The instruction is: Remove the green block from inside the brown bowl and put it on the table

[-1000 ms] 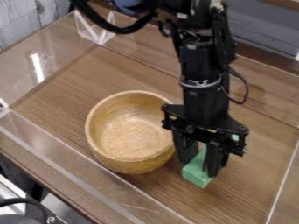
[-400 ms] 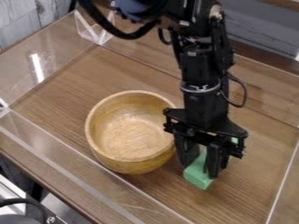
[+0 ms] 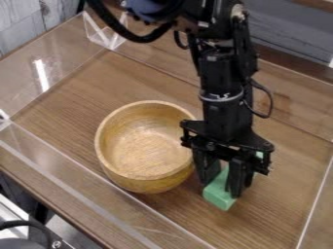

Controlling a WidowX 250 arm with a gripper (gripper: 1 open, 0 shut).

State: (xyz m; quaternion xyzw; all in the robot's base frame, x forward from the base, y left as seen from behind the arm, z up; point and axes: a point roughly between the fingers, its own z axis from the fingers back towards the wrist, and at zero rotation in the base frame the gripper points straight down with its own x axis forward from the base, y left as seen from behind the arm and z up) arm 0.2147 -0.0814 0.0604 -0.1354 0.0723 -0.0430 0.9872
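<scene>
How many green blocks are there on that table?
1. The green block is clamped in the gripper, its lower end at the table, just right of the brown bowl. The bowl looks empty; none seem hidden.

one green block (image 3: 220,191), one brown bowl (image 3: 144,147) and one robot arm (image 3: 224,78) with a single gripper (image 3: 229,181) show on the one surface (image 3: 130,83).

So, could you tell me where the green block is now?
The green block is outside the brown bowl, just right of it, clamped in the gripper.
</scene>
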